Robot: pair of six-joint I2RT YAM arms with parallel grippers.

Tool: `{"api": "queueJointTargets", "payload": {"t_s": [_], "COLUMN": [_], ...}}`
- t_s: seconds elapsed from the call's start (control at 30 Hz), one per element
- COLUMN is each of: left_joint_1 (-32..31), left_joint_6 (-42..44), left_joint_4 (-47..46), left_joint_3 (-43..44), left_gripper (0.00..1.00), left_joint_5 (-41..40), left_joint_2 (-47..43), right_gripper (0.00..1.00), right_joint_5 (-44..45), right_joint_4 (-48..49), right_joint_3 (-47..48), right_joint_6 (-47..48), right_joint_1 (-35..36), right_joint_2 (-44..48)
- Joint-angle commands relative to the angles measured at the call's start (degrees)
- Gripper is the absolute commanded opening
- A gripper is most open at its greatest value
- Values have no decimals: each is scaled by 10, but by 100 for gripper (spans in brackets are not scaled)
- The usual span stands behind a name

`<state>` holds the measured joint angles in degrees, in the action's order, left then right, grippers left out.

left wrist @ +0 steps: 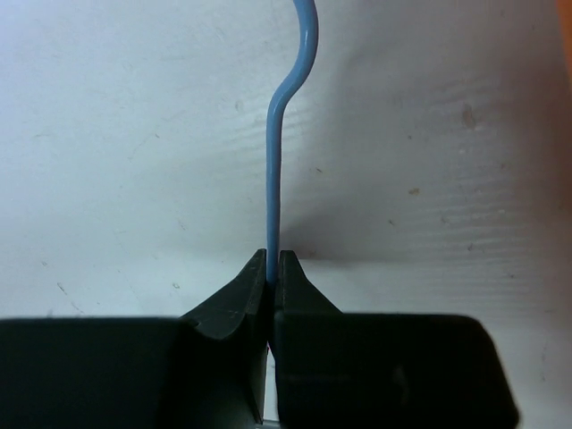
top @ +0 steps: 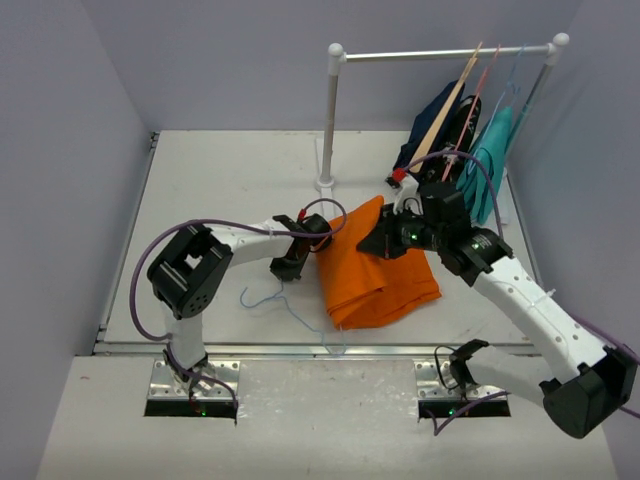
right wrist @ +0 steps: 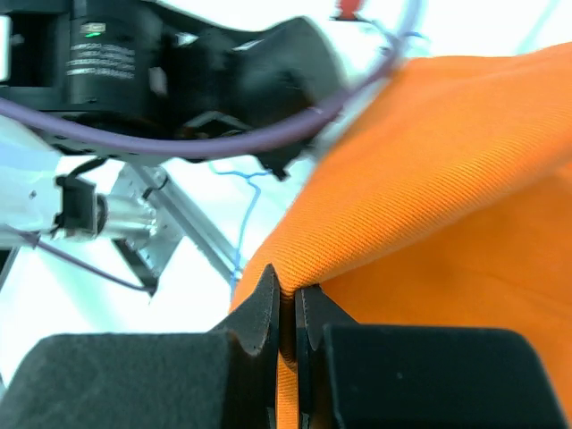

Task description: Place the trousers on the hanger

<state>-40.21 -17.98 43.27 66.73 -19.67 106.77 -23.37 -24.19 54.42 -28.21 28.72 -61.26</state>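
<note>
— Where do we see the hanger?
— Left wrist view, mid-frame, its wire pinched by our left gripper.
— And the trousers?
— Centre of the top view; our right gripper clamps their fold.

There are four garments: one pair of orange trousers at lower centre on the one counter, and one dark navy garment, one black patterned garment and one teal garment at upper right. There are four hangers: one pale blue wire hanger left of centre, and three on the single rail with its two white posts, namely one tan wooden hanger, one pink wire hanger and one further blue wire hanger. There are two end effectors, the left end effector and the right end effector.
</note>
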Motion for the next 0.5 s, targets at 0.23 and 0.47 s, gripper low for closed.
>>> {"api": "queueJointTargets", "payload": {"t_s": [0.23,0.47], "left_joint_1": [0,-8], "left_joint_6": [5,24], "left_joint_4": [-49,-61], "left_joint_3": [13,-8], "left_gripper": [0,0], "left_joint_5": [10,32], "left_joint_2": [31,0], "right_gripper": [0,0], "right_joint_5": [14,147], "right_joint_4": [-45,-69], "right_joint_3": [-6,-27], "right_joint_6": [109,128], "right_joint_1": [-144,-194], "right_joint_2": [-4,-66]}}
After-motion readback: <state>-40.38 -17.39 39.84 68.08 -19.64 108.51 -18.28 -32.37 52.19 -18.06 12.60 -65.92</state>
